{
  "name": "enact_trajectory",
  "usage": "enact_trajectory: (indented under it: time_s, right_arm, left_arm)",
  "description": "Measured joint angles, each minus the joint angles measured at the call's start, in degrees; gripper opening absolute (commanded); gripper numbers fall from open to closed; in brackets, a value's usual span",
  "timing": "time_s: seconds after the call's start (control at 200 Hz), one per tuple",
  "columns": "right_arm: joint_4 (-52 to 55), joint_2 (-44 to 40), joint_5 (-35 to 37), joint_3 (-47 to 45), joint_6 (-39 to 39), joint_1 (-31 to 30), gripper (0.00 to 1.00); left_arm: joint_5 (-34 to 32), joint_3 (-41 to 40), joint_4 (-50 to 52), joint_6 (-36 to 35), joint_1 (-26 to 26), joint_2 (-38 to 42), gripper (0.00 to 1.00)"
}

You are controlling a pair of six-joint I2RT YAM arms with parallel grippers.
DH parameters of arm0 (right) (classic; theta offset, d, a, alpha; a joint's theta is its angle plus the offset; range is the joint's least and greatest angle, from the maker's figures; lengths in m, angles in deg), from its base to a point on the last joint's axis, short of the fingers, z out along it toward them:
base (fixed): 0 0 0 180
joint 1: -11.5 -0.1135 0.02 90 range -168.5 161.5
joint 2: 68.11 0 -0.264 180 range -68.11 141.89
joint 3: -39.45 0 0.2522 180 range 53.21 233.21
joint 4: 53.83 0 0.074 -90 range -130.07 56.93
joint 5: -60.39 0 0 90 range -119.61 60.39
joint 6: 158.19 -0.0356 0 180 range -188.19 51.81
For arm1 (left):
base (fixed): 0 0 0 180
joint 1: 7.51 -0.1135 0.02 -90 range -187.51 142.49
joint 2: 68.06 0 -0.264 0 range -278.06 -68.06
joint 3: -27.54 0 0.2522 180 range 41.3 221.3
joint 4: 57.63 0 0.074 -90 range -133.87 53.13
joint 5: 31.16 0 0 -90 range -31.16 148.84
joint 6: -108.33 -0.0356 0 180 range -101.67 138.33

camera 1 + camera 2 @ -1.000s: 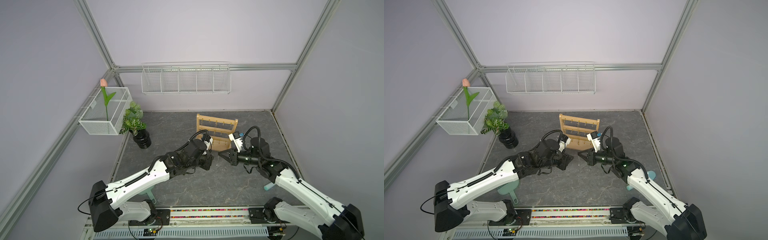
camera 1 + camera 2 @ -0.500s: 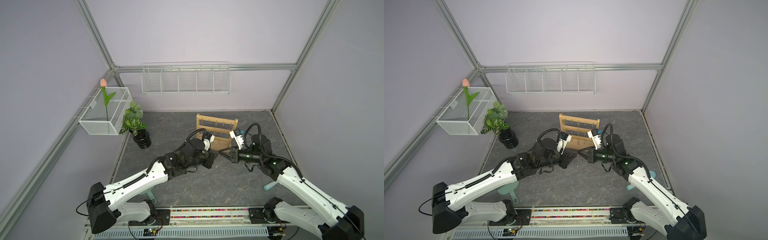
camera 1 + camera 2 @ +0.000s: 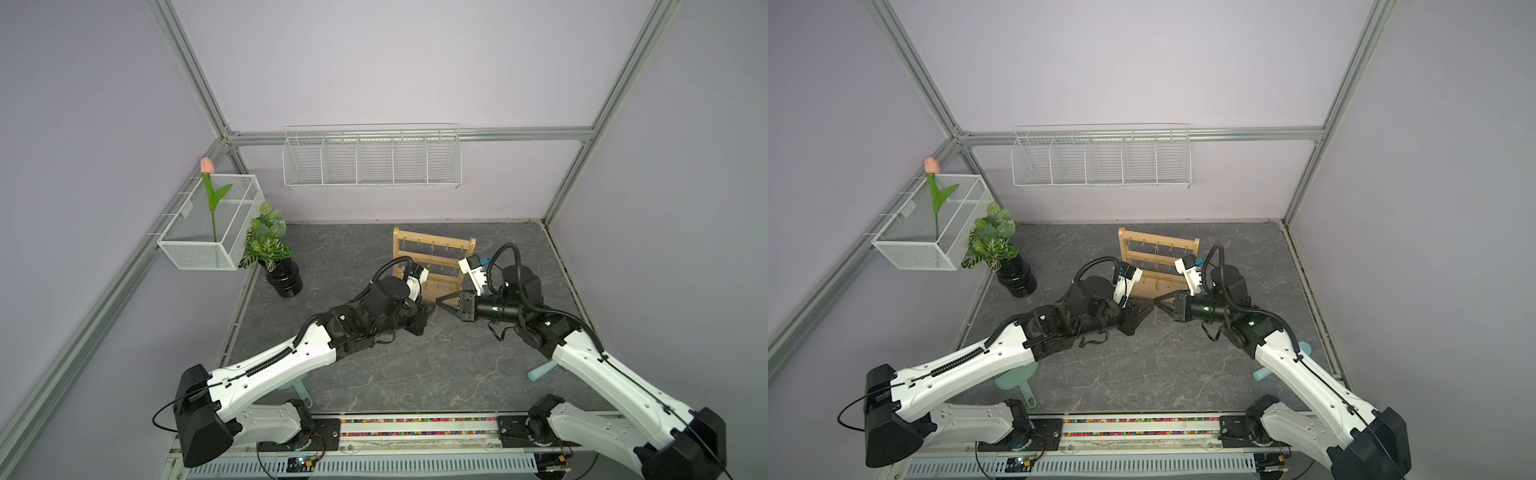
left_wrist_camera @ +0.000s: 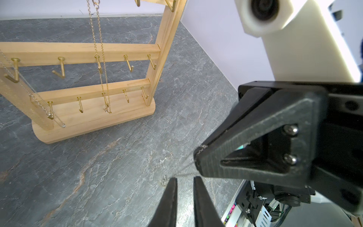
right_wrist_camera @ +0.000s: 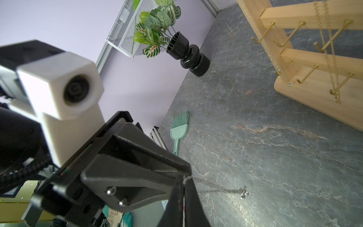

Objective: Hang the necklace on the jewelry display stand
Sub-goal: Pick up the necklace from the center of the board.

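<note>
Pinching the thin silver necklace [image 5: 243, 191] between its tips, the right claw [image 5: 184, 179] is clenched on the chain. The chain trails from the closed jaws in two slack strands and ends in a small pendant over the grey table [image 5: 275, 157]. The left claw [image 4: 184, 178] faces it almost tip to tip. Its fingers [image 4: 170, 196] are parted by a narrow gap, and the chain runs across their ends (the pendant dangles just past one of them). Whether they touch the chain cannot be told.

In both top views the two claws meet high over the table, just in front of the base of the jewelry display stand [image 3: 434, 240]. The stand is upright toward the back wall. The held necklace is apart from the stand and on none of its hooks.

A gold chain [image 4: 102, 59] hangs from a high hook on the stand, down past the two lower rails almost to the base. A silver chain [image 4: 37, 98] drapes beside the post at the other end.

A mint-green brush [image 5: 179, 127] lies flat on the table near the wall. A potted plant [image 5: 157, 29] in a black vase stands in the corner beyond it.
</note>
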Motion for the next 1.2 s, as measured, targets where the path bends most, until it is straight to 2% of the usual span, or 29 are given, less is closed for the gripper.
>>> enact_trajectory:
  time_s: [0.53, 1.2]
  right_arm:
    - [-2.05, 0.00, -0.63, 0.42, -2.16, -0.02, 0.07]
    - [-4.37, 0.00, -2.80, 0.42, -3.69, -0.24, 0.07]
  left_arm:
    - [-1.33, -0.87, -0.81, -0.46, 0.00, -0.57, 0.24]
    - [-4.11, -0.83, -1.77, -1.44, 0.00, -2.82, 0.23]
